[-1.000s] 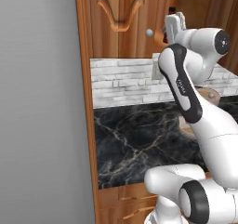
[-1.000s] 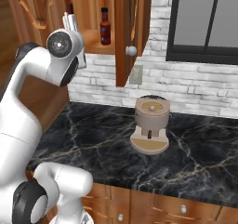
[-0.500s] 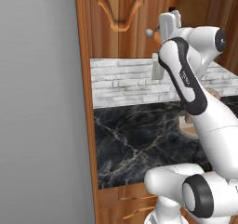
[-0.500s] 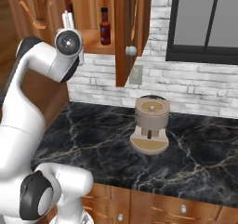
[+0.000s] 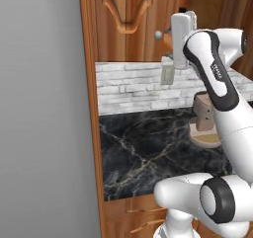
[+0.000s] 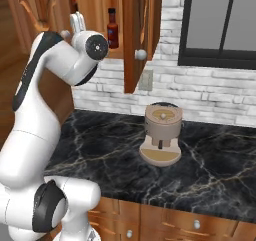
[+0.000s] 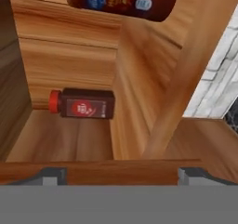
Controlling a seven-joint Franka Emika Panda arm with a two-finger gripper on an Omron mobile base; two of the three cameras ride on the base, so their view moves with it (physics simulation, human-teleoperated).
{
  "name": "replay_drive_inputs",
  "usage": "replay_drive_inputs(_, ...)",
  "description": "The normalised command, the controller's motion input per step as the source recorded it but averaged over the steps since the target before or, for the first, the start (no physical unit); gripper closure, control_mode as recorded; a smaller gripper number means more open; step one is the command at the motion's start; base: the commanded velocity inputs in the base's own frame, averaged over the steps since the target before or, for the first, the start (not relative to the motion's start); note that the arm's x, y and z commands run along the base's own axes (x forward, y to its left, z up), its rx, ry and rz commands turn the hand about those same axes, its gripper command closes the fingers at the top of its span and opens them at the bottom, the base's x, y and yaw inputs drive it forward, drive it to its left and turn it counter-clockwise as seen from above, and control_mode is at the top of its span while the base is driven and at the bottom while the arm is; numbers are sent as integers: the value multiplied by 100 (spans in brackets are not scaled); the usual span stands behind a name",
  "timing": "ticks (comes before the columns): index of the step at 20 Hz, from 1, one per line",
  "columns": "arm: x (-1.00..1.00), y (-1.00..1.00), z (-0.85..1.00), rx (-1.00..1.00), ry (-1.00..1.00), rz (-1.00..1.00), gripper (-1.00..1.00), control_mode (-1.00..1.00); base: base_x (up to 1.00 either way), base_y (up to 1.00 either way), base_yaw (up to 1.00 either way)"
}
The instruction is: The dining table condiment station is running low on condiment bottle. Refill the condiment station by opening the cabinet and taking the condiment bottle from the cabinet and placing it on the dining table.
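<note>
Condiment bottle on shelf beside open door.

A white brick backsplash rises behind the black marble counter, under a dark-framed window.

- A white robot arm with dark joints rises from the lower right, its hand raised high.
- The gripper points at the reddish-brown wooden cabinet; whether its fingers stand apart cannot be told.
- Just left of the gripper sits a small round silver knob.
- Below the gripper runs a whitish brick wall with an outlet.
- Further below lies a black marble counter.
- Below and right of the gripper stands a tan appliance, partly hidden by the arm.
- A plain grey wall stands far left.
</note>
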Motion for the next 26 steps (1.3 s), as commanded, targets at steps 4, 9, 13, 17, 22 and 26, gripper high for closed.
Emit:
replay_drive_inputs(4, -17, 68, 0, 0, -8, 17, -100, -100, 0, 0, 0)
replay_drive_inputs(9, 5, 10, 0, 0, -2, 2, -100, -100, 0, 0, 0)
replay_drive_inputs(13, 23, -5, 0, 0, 0, 0, -100, -100, 0, 0, 0)
replay_drive_inputs(17, 30, 0, 0, 0, 0, 0, -100, -100, 0, 0, 0)
replay_drive_inputs(22, 13, 11, 0, 0, 0, 2, -100, -100, 0, 0, 0)
replay_drive_inputs(26, 0, 76, 0, 0, 0, 11, -100, -100, 0, 0, 0)
